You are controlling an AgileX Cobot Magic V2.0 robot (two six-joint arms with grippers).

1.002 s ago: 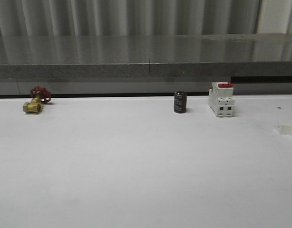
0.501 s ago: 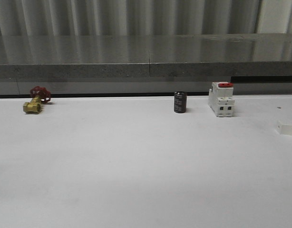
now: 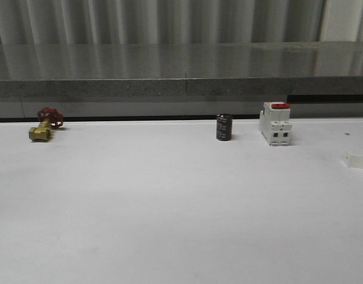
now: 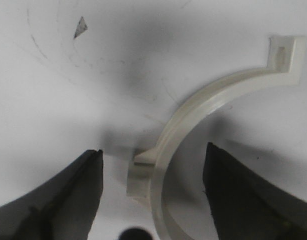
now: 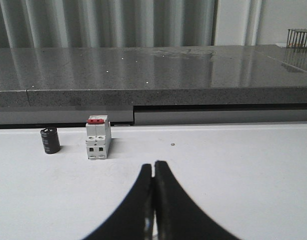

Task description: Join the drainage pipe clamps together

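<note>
One drainage pipe clamp (image 4: 193, 107), a white half-ring with a flat end tab and a small outer lug, lies flat on the white table. My left gripper (image 4: 152, 165) is open just above it, one dark finger (image 4: 68, 195) outside the lug and the other inside the arc. Neither finger touches the clamp. My right gripper (image 5: 154, 167) is shut, its tips pressed together with nothing visible between them, well above the table and to the right of the breaker. At the right edge of the front view sits a small white piece (image 3: 359, 161); too little of it shows to tell what it is.
Along the back of the table stand a brass valve with a red handle (image 3: 44, 125), a black cylinder (image 3: 224, 127) and a white breaker with a red switch (image 3: 275, 123). A grey stone ledge (image 3: 181, 71) runs behind them. A small grey chip (image 4: 81, 27) lies near the clamp.
The white piece at the right edge of the front view has not moved. The valve, cylinder and breaker have not moved.
</note>
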